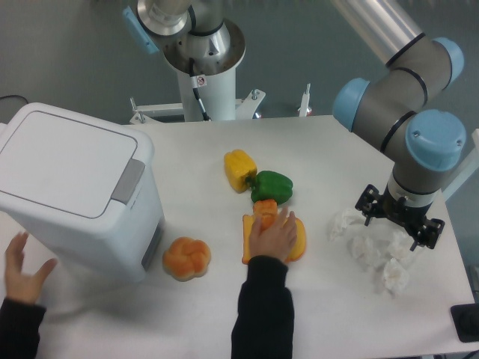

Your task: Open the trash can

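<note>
Over crumpled tissues (378,250), hand (399,230) points down, perhaps open.

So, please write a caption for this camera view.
Trash can closed; gripper above crumpled tissues; hand on orange food.

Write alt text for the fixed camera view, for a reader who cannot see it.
A white trash can, lid closed, stands at the table's left while the gripper hangs over crumpled tissues at the right. Between them lie a yellow pepper, a green pepper and a bun; one human hand covers orange food, another rests beside the can.
</note>
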Available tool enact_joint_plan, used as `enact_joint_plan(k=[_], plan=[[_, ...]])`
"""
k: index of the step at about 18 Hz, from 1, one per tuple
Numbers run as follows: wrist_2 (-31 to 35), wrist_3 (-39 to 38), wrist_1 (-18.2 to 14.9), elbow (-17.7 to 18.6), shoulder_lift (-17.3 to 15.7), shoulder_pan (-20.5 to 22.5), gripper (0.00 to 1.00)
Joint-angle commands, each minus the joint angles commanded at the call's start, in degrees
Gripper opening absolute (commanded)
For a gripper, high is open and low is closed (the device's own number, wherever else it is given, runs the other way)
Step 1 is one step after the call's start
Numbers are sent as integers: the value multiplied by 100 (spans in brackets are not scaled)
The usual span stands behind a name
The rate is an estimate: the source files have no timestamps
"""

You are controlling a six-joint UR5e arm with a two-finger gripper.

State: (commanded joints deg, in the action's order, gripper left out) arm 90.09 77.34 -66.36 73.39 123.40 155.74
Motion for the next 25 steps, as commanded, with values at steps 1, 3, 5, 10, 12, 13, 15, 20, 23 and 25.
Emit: enact_joint_plan(k=[1,3,5,10,12,13,15,20,23,25], plan=[[18,9,9,35,-9,0,100],[18,0,26,44,-26,-9,100],[-17,0,18,35,-53,-18,100],[-35,-132,44,334,-237,-123,100],[-139,-306,332,439,-272,-141,100],[-306,-560,543,492,-307,-141,100],[-395,-1044,641,676,-465,-149,100],[-1140,-2212,642,878,-1036,-220,100],[-1494,-2496,642,941,-1370,-290,100],[-1511,-2627,624,941,-1468,-325,100]])
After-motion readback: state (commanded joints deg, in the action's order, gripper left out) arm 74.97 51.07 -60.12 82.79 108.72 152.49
